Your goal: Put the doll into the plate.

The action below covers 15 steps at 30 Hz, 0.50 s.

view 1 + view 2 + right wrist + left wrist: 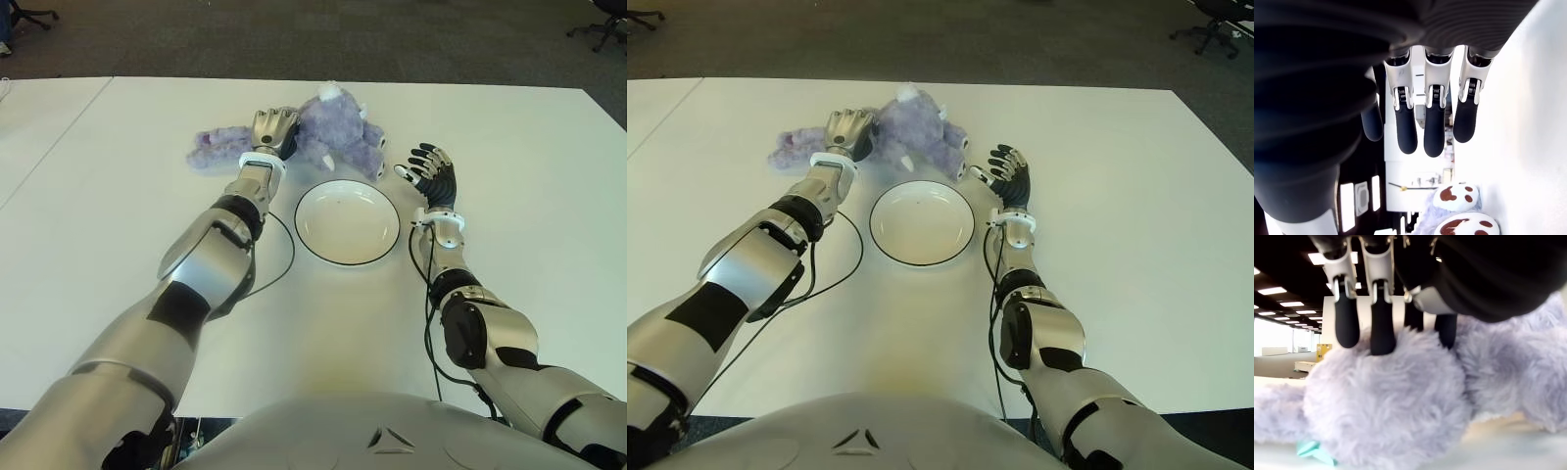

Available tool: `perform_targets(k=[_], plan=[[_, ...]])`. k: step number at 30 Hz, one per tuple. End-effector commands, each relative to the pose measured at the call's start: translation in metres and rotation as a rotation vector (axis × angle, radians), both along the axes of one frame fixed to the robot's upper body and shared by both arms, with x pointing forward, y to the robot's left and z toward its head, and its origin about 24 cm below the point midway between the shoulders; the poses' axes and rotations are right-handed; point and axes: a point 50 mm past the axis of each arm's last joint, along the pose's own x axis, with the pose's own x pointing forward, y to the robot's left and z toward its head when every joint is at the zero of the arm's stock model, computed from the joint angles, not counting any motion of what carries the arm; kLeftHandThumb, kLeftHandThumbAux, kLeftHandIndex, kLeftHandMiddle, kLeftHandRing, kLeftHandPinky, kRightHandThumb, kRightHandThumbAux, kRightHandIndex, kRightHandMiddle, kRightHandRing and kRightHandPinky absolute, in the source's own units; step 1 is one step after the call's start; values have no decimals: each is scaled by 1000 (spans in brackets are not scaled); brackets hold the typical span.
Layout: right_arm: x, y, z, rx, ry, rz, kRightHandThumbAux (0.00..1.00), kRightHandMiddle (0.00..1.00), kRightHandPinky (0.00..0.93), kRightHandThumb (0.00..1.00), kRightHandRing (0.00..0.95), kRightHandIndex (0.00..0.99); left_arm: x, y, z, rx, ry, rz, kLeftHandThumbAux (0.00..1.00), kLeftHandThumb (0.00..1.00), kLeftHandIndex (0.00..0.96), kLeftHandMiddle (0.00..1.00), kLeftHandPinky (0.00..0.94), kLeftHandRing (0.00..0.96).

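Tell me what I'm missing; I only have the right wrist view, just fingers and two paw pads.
Observer: The left hand is pressed down on the purple doll, fingertips sunk in its fur.
Operator: Give me the plate.
Observer: The white plate sits empty, nearer the robot than the doll.
Operator: Place my right hand.
Observer: The right hand shows right of the plate, fingers spread, holding nothing.

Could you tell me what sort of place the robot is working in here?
Probably an office or lab: a large white table on dark carpet, wheeled office chairs behind it, and rows of ceiling light panels.
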Motion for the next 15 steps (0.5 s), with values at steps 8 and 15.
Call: perform_targets(k=[8, 15], plan=[[-109, 11, -120, 166, 576, -66, 852, 300, 293, 0, 304, 239, -16, 13, -35, 91, 125, -13, 665, 851, 406, 585, 721, 709], [-109, 12, -120, 180, 573, -77, 858, 301, 317, 0, 306, 245, -20, 20, -41, 117, 136, -31, 665, 848, 411, 581, 745, 740]])
